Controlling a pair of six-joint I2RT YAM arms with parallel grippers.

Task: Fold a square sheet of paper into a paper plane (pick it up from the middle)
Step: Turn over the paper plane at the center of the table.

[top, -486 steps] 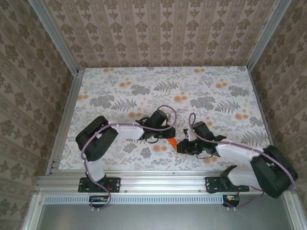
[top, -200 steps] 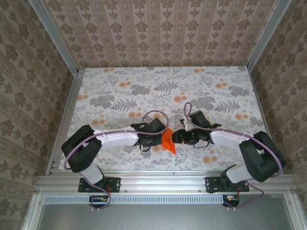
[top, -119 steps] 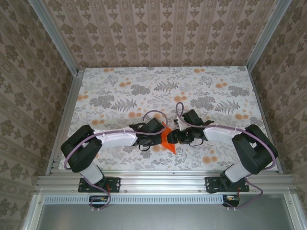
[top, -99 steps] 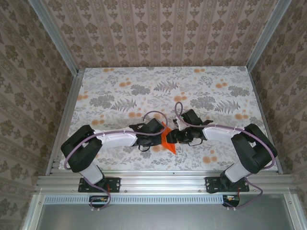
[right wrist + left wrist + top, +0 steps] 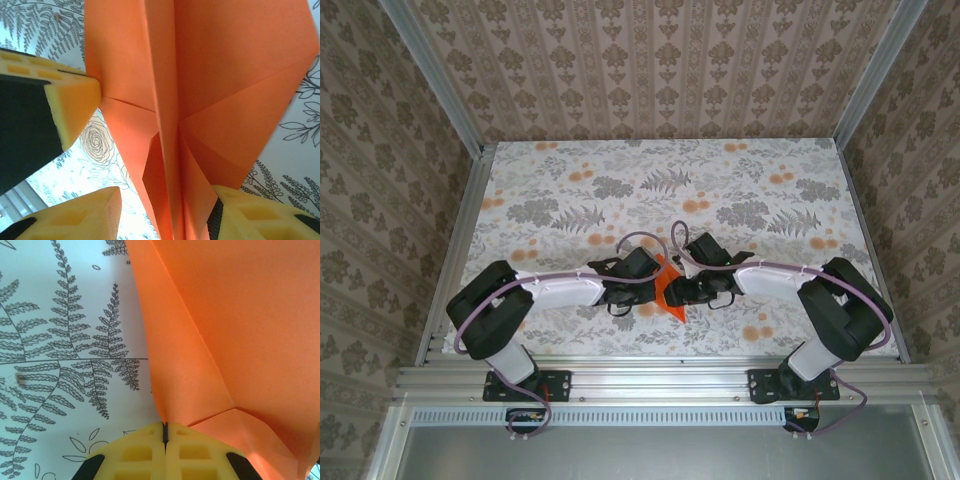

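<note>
The bright orange paper (image 5: 670, 291) is creased with triangular flaps and a centre ridge, and it lies on the table between both arms. My left gripper (image 5: 656, 284) is shut on the paper's edge; in the left wrist view its yellow fingertips (image 5: 150, 450) meet at the gripper (image 5: 164, 427) with the paper (image 5: 240, 330) spreading up and right. My right gripper (image 5: 684, 290) stands open around the paper's lower folded part (image 5: 200, 100). Its gripper (image 5: 165, 215) has yellow pads (image 5: 75, 217) on either side. The left gripper's finger (image 5: 65, 100) touches the paper's left flap.
The table (image 5: 570, 190) carries a grey fern and pale orange flower print. Patterned walls (image 5: 660, 60) enclose it at the back and sides. An aluminium rail (image 5: 650, 378) runs along the near edge by the arm bases.
The right gripper has slid left along the table until its open fingers surround the paper. The left gripper, which earlier lifted the paper, has barely moved over the last second.
</note>
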